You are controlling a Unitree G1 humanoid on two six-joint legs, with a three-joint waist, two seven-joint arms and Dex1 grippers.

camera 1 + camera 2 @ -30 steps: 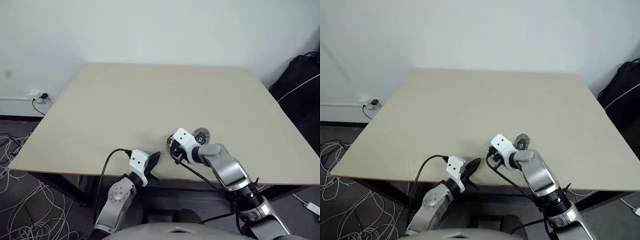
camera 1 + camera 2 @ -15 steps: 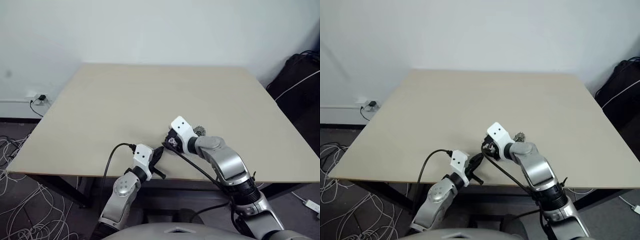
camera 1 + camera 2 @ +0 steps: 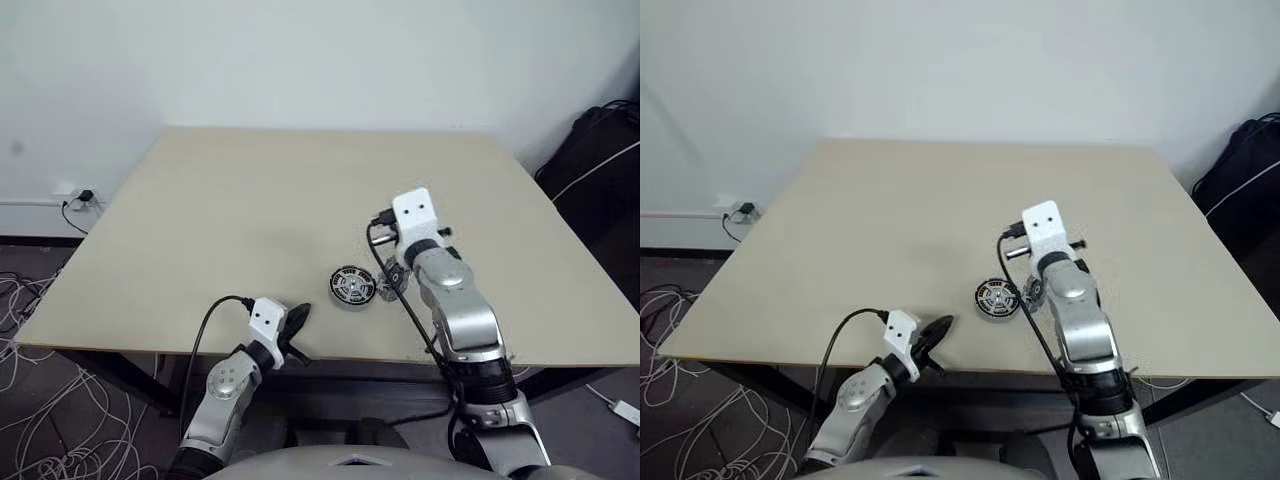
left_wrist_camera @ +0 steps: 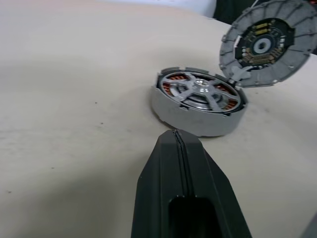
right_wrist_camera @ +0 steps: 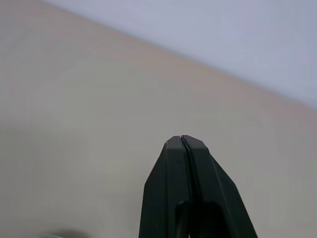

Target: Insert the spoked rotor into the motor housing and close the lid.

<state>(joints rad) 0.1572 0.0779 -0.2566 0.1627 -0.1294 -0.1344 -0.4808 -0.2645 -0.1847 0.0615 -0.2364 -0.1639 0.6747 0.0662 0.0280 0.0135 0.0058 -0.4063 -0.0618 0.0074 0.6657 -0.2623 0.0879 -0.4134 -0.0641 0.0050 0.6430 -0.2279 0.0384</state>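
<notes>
L gripper (image 4: pixel 179 136) closed, empty | R gripper (image 5: pixel 182 140) closed, empty | rotor (image 4: pixel 200 92) in housing (image 4: pixel 174 110), lid (image 4: pixel 267 42) up

The two head views look forward and down from above the robot's arms, taking in the whole desk (image 3: pixel 250 200) and the wall behind it. They sit side by side and share almost the same scene, one shifted slightly sideways from the other.

The left wrist view sits low and close, looking along the left pincer (image 4: pixel 181 144), whose tips are pressed together, towards the motor housing (image 4: pixel 200 106) just ahead of it. That housing also appears in both head views, beside the right arm.

The right wrist view looks along the right pincer (image 5: pixel 182 144), tips together, across bare desk towards the wall.
</notes>
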